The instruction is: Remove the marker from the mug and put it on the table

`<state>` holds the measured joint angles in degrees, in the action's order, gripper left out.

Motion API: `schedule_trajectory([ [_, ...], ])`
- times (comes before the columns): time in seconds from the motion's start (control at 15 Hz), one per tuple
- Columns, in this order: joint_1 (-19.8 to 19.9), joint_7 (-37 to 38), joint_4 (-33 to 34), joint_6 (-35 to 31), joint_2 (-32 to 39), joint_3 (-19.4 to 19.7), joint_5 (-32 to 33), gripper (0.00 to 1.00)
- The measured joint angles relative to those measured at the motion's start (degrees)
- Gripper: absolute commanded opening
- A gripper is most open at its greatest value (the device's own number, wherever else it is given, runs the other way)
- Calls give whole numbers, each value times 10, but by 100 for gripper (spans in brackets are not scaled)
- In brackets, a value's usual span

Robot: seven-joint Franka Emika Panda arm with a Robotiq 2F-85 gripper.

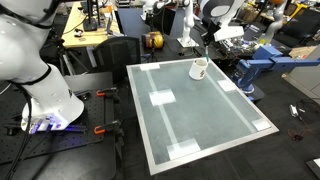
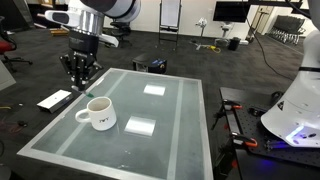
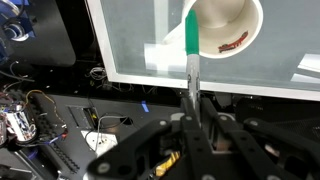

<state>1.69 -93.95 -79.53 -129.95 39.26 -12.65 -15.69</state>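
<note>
The white mug (image 1: 198, 68) stands near the far edge of the grey-green table (image 1: 200, 125); it also shows in the other exterior view (image 2: 99, 113) and the wrist view (image 3: 232, 25). My gripper (image 3: 195, 105) is shut on the marker (image 3: 192, 50), a thin stick with a green end. The green end overlaps the mug's rim in the wrist view; it is not inside. In both exterior views the gripper (image 1: 206, 42) (image 2: 80, 72) hangs above and just beside the mug, near the table edge (image 2: 60, 125).
White tape patches (image 2: 141, 125) lie on the tabletop. A flat white item (image 2: 54, 99) sits just off the table's edge. Cables and clutter (image 3: 40, 110) cover the floor below that edge. Workbenches (image 1: 90, 35) and a blue device (image 1: 262, 62) stand behind the table.
</note>
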Motion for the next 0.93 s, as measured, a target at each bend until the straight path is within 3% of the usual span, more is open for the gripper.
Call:
schedule_trajectory([
  [0.33,1,23,-79,-33,-84,1,-2,3],
  [0.93,0,171,-301,-85,-262,29,2,3],
])
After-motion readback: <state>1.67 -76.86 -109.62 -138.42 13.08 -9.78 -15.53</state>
